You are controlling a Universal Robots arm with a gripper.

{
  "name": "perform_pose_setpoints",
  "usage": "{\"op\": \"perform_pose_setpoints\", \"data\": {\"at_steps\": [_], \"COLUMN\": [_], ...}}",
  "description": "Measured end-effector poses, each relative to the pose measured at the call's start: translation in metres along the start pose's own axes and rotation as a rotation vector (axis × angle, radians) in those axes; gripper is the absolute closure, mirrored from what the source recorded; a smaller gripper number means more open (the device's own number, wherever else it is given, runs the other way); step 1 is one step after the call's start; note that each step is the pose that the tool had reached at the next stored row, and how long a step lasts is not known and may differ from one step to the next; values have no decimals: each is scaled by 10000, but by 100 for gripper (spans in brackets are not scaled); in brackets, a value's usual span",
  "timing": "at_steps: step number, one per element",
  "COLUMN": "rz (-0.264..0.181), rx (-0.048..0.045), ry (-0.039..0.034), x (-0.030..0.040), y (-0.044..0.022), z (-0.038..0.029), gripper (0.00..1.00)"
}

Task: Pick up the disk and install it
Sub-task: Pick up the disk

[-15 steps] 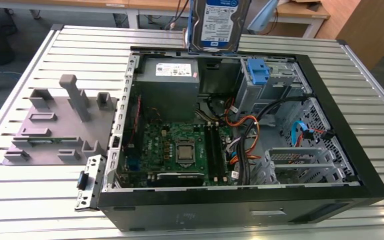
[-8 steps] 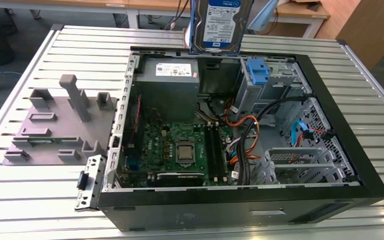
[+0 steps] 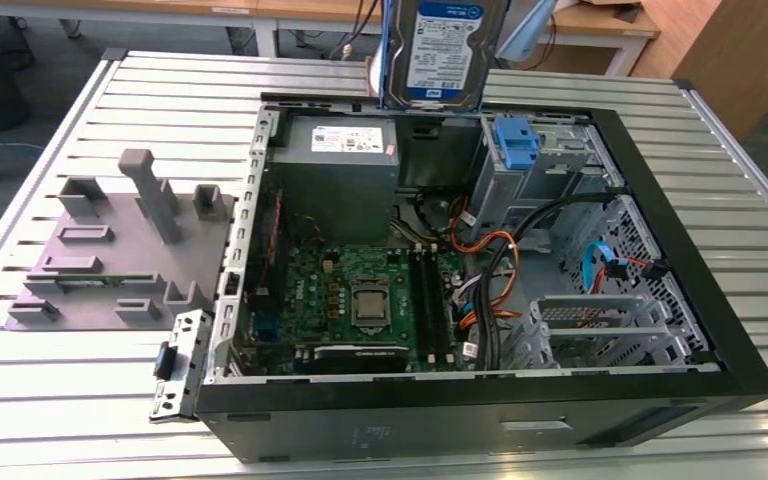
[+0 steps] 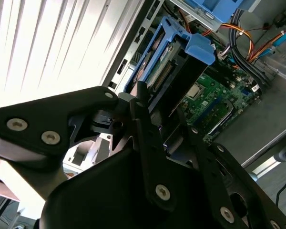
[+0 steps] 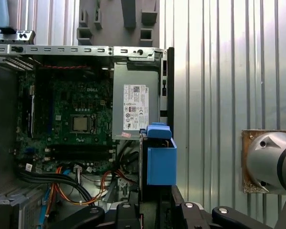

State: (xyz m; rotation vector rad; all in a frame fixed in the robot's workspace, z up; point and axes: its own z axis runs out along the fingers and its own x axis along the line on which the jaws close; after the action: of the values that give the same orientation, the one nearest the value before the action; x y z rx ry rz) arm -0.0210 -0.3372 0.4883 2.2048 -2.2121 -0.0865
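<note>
The case is open on top; the disk hangs over its far rim. Cables cross the middle, and a grey box fills the far corner on the exterior view's left.

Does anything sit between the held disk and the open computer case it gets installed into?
Nothing visible does. The gripper holds the silver-grey hard drive in its blue plastic carrier above the open black computer case, at its rim. Black and orange cables lie deeper inside.
</note>
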Motion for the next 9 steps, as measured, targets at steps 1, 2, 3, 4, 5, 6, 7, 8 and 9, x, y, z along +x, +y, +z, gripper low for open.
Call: {"op": "perform_pose_setpoints", "data": {"at_steps": [1,2,3,4,5,6,7,8,9], "rz": [0,0,-1,-1,-1,0,0,-1,-1], "rx": [0,0,0,1,1,1,0,0,1], "ry": [0,0,0,-1,-1,-1,-1,-1,-2], "x": [11,22,35,51,63,72,81,88,94], "y": [0,0,-1,-1,-1,-1,-1,-2,-2], "z": [0,1,1,2,2,2,2,2,3], "gripper": [65,65,65,65,65,65,65,65,65]}}
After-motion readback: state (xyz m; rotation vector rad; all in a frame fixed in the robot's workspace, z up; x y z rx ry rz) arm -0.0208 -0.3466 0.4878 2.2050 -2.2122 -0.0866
